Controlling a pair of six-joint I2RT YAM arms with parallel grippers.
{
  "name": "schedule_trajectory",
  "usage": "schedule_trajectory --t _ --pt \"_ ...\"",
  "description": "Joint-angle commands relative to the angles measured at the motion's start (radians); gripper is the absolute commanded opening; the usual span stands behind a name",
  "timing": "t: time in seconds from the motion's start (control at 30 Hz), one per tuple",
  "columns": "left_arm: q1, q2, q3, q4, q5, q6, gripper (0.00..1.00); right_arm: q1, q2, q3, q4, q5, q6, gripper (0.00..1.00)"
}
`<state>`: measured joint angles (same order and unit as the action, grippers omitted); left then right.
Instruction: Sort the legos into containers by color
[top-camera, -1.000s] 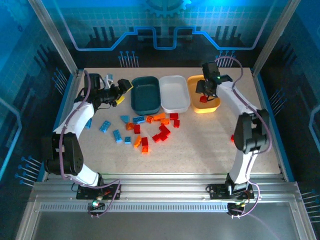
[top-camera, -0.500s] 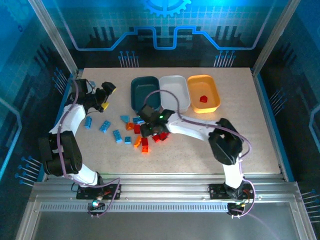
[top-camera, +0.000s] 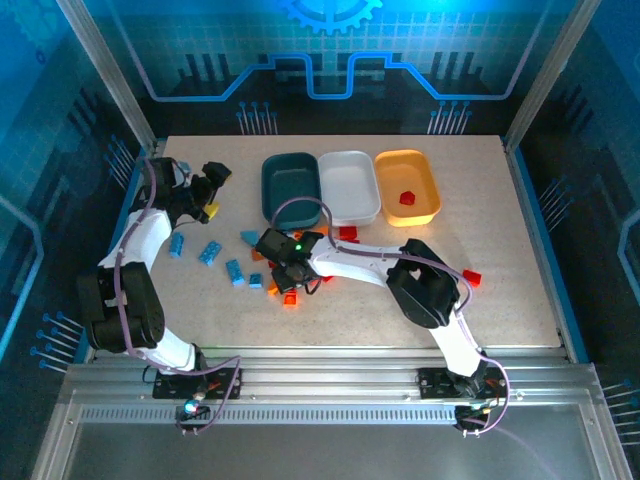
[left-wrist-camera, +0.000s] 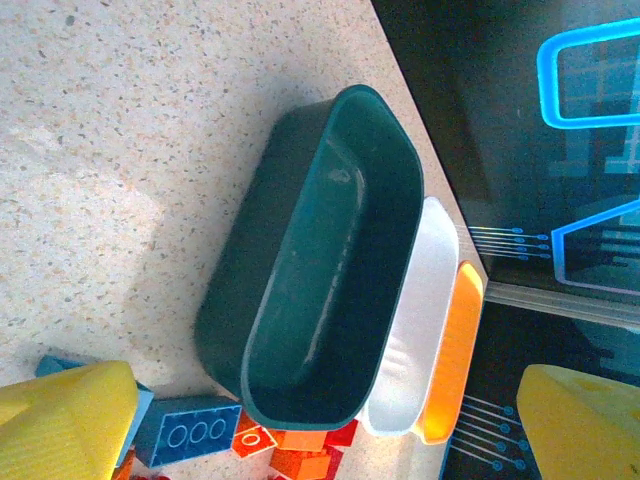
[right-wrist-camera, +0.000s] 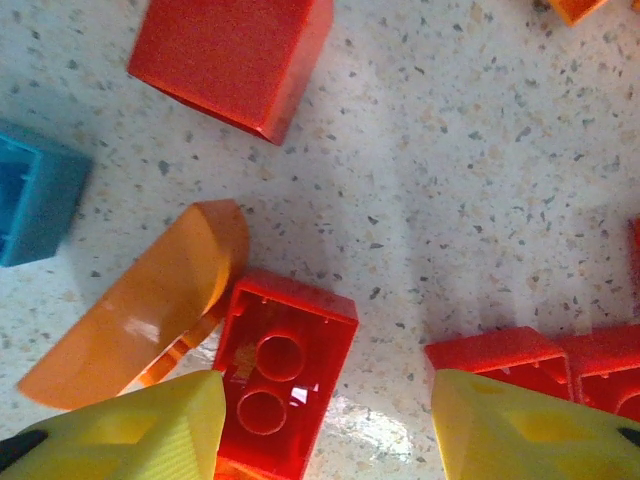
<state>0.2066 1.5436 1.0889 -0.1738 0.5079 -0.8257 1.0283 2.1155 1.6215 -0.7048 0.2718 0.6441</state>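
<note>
Red, orange and light blue legos (top-camera: 300, 262) lie scattered in front of three containers: a dark teal tub (top-camera: 291, 187), a white tub (top-camera: 349, 186) and a yellow-orange tub (top-camera: 407, 187) holding one red brick (top-camera: 406, 197). My right gripper (top-camera: 285, 266) is low over the pile, open. In the right wrist view an upside-down red brick (right-wrist-camera: 280, 375) lies between its fingers (right-wrist-camera: 130, 430), close to the left one and apart from the right one. My left gripper (top-camera: 207, 188) hovers open and empty, left of the teal tub (left-wrist-camera: 320, 260).
Light blue bricks (top-camera: 209, 252) lie left of the pile. A curved orange piece (right-wrist-camera: 140, 310) touches the red brick's left side, and more red bricks (right-wrist-camera: 500, 360) sit to its right. A lone red brick (top-camera: 470, 276) rests far right on the table.
My right arm swung from over the yellow-orange tub down to the pile, then slightly left, its jaws narrowing. My left gripper drew back leftward from the teal tub.
</note>
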Motion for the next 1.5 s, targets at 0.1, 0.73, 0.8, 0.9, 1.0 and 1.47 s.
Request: schedule_trajectory --t 0.1,0.73,0.8,0.9,1.0,1.47 --pt "0.002 -0.029 -0.022 0.031 0.044 -0.037 0.99 -0.001 0.051 0.006 -0.026 -0.001 0.026 0.57" --pt "0.002 -0.016 -0.031 0.053 0.062 -0.050 0.99 -0.038 0.021 -0.008 0.026 -0.020 -0.021 0.29" --pt "0.002 -0.016 -0.028 0.048 0.059 -0.044 0.99 -0.035 0.012 -0.015 0.032 -0.013 -0.022 0.26" --pt "0.002 -0.016 -0.026 0.049 0.062 -0.044 0.99 -0.037 -0.029 -0.060 0.054 0.030 -0.008 0.23" --pt "-0.004 -0.017 -0.023 0.062 0.081 -0.047 0.99 -0.065 -0.110 -0.125 0.093 0.039 0.010 0.23" --pt "-0.287 -0.133 0.048 -0.127 -0.110 0.255 0.99 -0.541 -0.309 -0.150 0.083 0.089 -0.126 0.23"
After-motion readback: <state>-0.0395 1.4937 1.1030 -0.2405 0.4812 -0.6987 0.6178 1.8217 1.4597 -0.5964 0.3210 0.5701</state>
